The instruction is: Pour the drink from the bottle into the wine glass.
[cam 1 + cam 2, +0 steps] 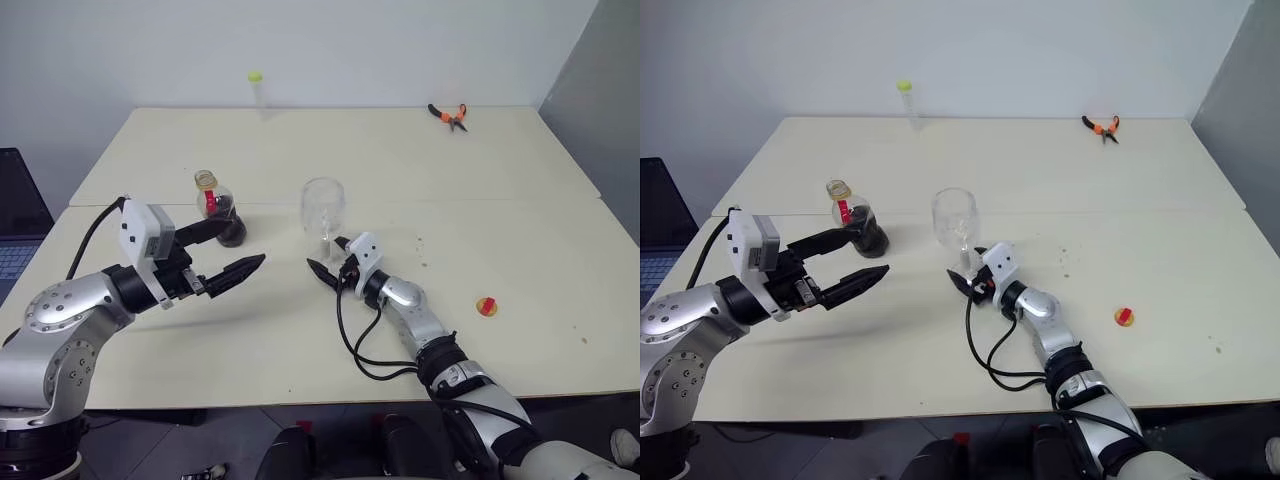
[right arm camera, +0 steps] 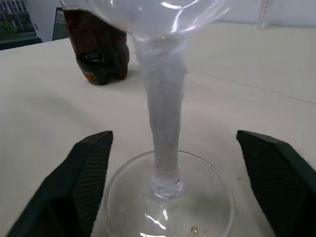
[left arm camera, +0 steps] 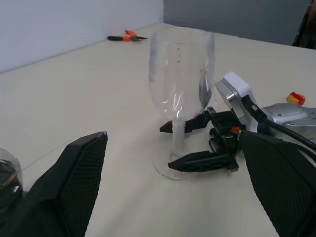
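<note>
- One wine glass (image 1: 323, 212) stands upright near the middle of the cream bench (image 1: 520, 230), long axis vertical, mouth up, bowl looking empty.
- One bottle (image 1: 220, 212) stands upright to the left of the glass and well apart from it, neck pointing up, no cap on its open mouth; the dark drink (image 1: 229, 228) fills only its lower part, and a red label runs down below the neck.
- Two claws: the right claw (image 1: 331, 258) is spread, one finger on each side of the glass stem just above the foot, not pressing it.
- The left claw (image 1: 232, 250) is also spread wide and holds nothing, pointing right, its far finger just beside the bottle.
- One small yellow-and-red cap (image 1: 486, 306) lies on the right of the bench.
- One pair of orange-handled pliers (image 1: 449, 115) lies at the far right.
- One thin clear tube with a yellow-green cap (image 1: 256, 88) stands at the far edge.
</note>
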You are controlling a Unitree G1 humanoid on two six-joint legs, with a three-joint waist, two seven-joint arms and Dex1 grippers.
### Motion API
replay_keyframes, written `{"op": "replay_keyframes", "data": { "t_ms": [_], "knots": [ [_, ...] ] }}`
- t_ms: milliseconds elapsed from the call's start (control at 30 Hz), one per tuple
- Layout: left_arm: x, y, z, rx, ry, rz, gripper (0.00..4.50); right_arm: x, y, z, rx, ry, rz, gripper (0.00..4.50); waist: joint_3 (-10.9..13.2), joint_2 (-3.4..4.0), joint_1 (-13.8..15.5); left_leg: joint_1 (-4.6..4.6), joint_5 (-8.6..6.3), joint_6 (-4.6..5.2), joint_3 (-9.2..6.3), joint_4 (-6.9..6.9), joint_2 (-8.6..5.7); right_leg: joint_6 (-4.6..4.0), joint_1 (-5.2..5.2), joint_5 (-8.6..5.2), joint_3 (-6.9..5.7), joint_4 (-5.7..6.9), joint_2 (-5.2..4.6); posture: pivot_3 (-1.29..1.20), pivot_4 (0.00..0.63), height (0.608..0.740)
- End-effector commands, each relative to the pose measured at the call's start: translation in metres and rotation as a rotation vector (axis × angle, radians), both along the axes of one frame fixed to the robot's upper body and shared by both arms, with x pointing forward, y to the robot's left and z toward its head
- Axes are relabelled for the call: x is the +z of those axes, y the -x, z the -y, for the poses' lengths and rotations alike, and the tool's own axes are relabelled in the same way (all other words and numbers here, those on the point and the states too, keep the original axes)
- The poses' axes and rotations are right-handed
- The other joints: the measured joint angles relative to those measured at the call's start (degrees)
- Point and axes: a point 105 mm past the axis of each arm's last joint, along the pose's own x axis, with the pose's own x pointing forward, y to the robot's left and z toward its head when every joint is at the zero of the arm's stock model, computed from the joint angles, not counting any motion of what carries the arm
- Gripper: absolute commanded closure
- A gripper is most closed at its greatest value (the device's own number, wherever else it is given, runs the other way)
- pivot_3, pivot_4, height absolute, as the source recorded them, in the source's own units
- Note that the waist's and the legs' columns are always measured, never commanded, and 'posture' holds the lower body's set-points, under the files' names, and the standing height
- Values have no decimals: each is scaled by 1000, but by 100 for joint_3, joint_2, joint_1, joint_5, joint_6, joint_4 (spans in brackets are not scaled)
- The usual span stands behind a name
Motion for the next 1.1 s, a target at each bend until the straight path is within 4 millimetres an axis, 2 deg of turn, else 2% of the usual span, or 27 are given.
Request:
{"op": "replay_keyframes", "data": {
  "t_ms": [33, 300, 433, 567, 700, 900, 1100],
  "knots": [
    [16, 6, 1, -7, -15, 61, 0, 9, 0, -2, 19, -1, 36, 26, 0, 0, 0, 0, 0, 0, 0, 0, 0, 0, 0, 0, 0, 0, 0, 0, 150, 740],
    [17, 8, 0, 6, -14, 73, 0, 7, 1, -1, 33, -2, 24, 26, 0, 0, 0, 0, 0, 0, 0, 0, 0, 0, 0, 0, 1, 0, 0, 0, 150, 740],
    [16, 6, -1, 10, -16, 79, 0, 12, 0, 7, 12, -24, 37, 26, 0, 0, 1, 0, 0, 0, 0, 0, 0, 0, 0, 0, 1, 0, 0, 0, 150, 740],
    [15, 4, -1, 12, -14, 86, 0, 17, 14, 10, 88, -43, 25, 26, 0, 0, 11, -1, -1, 1, -2, 0, 0, 0, 1, 0, -1, -1, -2, 0, 150, 740],
    [13, 4, -2, 22, -10, 86, 0, 33, 29, 18, 121, -64, 37, 26, 0, 1, 16, -2, -9, 14, -1, 0, 0, 0, 1, 0, 1, -2, -6, 0, 150, 740],
    [-5, 1, -7, 70, -72, 83, 0, 59, 42, 51, 33, -9, 133, 26, 1, 1, 46, -1, -12, 18, -4, -1, 1, 0, 1, 0, -1, -3, -6, 0, 150, 740],
    [-30, -1, -5, 146, -43, 69, 0, 78, 63, 88, -1, -21, 99, 26, 1, 1, 114, -3, -13, 20, -4, 0, 0, 0, 4, 0, -1, -7, -11, 0, 150, 740]
  ]
}}
